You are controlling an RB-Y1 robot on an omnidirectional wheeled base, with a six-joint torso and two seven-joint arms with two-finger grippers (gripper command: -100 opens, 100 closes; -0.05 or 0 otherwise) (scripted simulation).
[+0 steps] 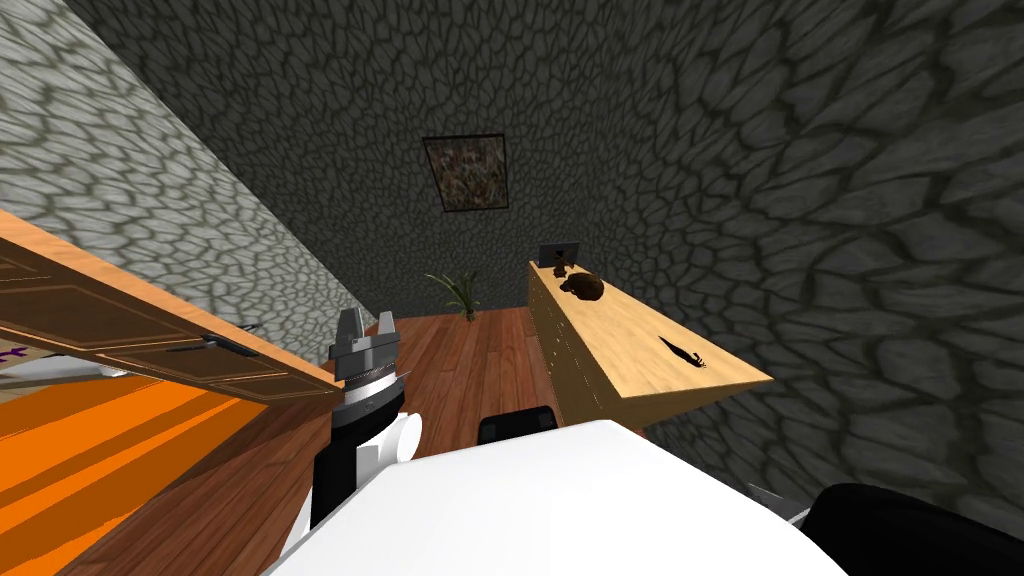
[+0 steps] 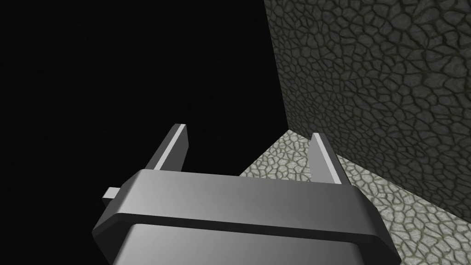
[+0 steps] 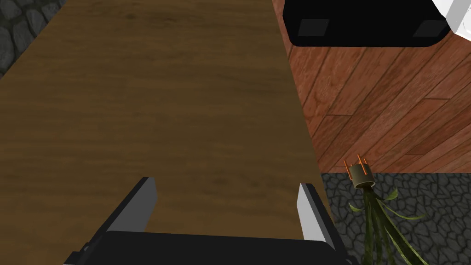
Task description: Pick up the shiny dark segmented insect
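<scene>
Insect point(image 1: 683, 352) lies small and dark on the table point(image 1: 625, 330), segments unreadable; left gripper point(image 1: 367, 325) and right gripper point(image 3: 227, 184) both spread wide.

Long pale sideboard top point(image 1: 640, 340): wood, fine grain, matt. Reddish-brown plank floor point(image 1: 470, 360): wood, smooth, a faint gloss is noted. Dark grey cobble-patterned walls point(image 1: 800, 150): stone, rough, matt. Small black slender insect point(image 1: 683, 353): finish cannot be told. Left gripper point(image 2: 248, 131): grey, smooth, softly sheened.
</scene>
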